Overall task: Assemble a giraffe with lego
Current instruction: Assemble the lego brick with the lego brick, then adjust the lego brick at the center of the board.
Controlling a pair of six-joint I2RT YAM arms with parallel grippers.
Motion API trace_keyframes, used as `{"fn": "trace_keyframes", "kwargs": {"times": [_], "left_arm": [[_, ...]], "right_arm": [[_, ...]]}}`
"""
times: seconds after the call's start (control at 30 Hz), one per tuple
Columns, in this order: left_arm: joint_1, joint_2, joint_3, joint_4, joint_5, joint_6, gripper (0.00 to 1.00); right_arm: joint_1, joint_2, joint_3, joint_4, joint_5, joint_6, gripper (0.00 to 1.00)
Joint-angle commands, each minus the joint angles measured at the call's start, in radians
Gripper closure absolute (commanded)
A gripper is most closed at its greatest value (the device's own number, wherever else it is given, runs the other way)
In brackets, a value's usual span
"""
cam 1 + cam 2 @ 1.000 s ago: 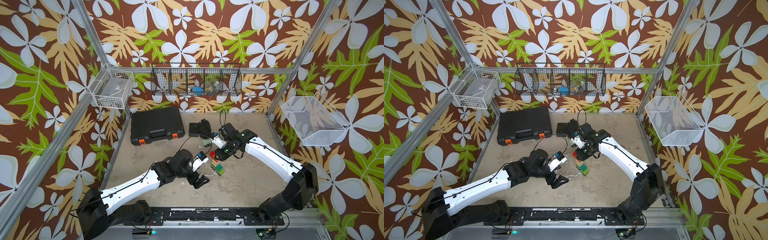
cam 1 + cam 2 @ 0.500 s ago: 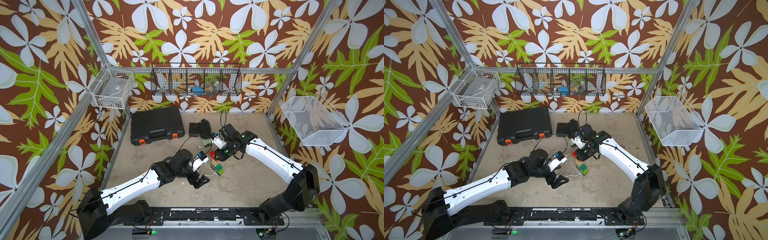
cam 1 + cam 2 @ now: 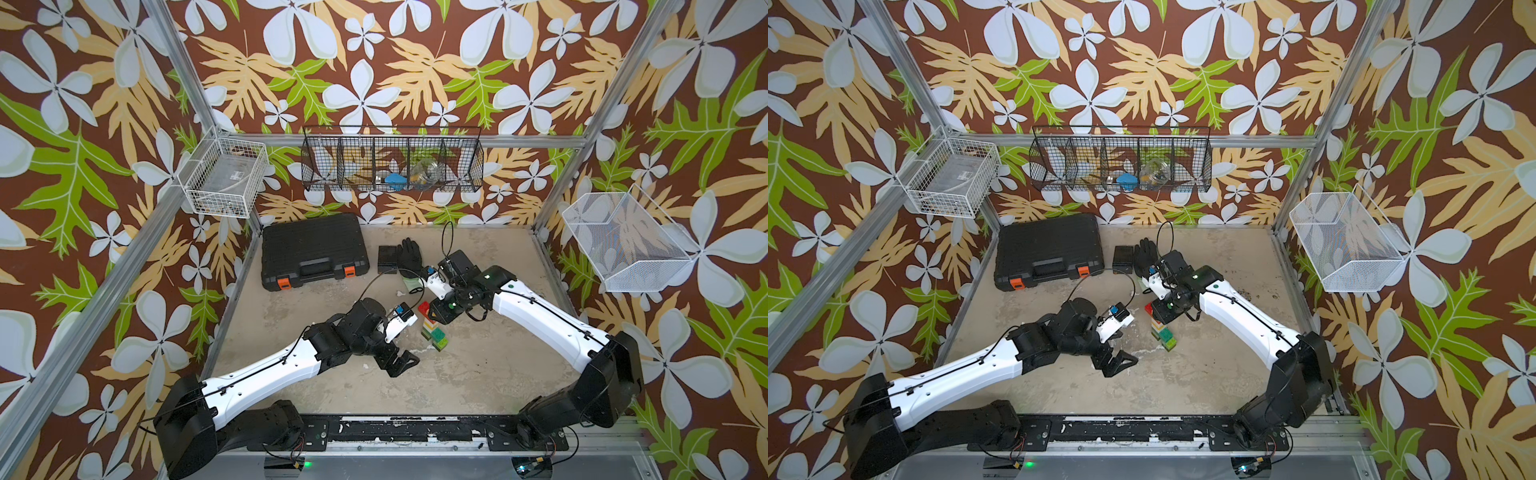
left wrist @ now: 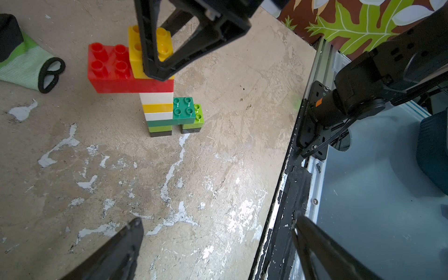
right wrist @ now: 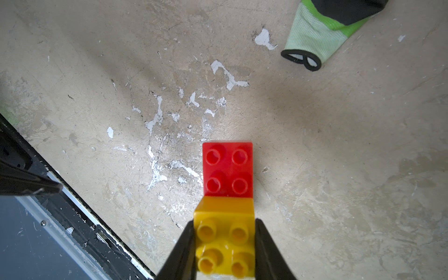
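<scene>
Right hand (image 5: 224, 232) is clenching the small square yellow plastic brick (image 5: 225, 213), likely pressing it onto the red head of the upright striped-brick giraffe (image 4: 157, 106); left hand (image 3: 404, 362) is hovering released, near-left, giving room.

The giraffe (image 4: 157, 101) stands upright on the table (image 4: 218, 157), directly under the right gripper (image 5: 224, 224), whose jaws press the two sides of its topmost brick (image 5: 225, 244). The long head brick (image 5: 228, 169) juts out ahead of that gripper. Beyond it, toward the back wall, lies a work glove (image 3: 409, 257), with a small box (image 3: 387, 257) just to its left and a tool case (image 3: 313, 249) farther left. The left gripper (image 3: 405, 365) hangs left of the giraffe, nearer the robot's base, apart from it.
</scene>
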Motion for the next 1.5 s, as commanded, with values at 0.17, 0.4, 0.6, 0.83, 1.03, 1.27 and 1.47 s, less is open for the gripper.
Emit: {"fn": "trace_keyframes", "kwargs": {"times": [0.17,0.4,0.6,0.83,1.03,1.27,1.47], "left_arm": [[-0.001,-0.017,-0.010,0.020,-0.006,-0.007,0.00],[0.000,-0.021,-0.008,0.017,-0.009,-0.013,0.00],[0.000,-0.037,-0.025,0.025,-0.014,-0.034,0.00],[-0.001,-0.061,-0.139,0.282,-0.055,-0.164,0.00],[0.001,-0.017,-0.238,0.598,-0.134,-0.301,0.00],[-0.001,0.090,-0.301,0.845,-0.166,-0.339,0.02],[-0.002,0.194,-0.303,1.002,-0.240,-0.320,0.10]], "right_arm": [[0.007,0.014,0.000,-0.115,0.085,0.038,0.78],[0.007,-0.019,0.048,-0.083,0.085,0.074,0.41],[0.007,-0.075,0.052,-0.026,0.086,0.117,0.18],[0.006,-0.199,-0.046,0.073,0.016,0.249,0.02],[0.005,-0.454,-0.361,0.315,-0.014,0.536,0.00],[-0.006,-0.565,-0.445,0.237,0.077,0.593,0.00],[-0.028,-0.565,-0.439,0.175,0.084,0.634,0.01]]}}
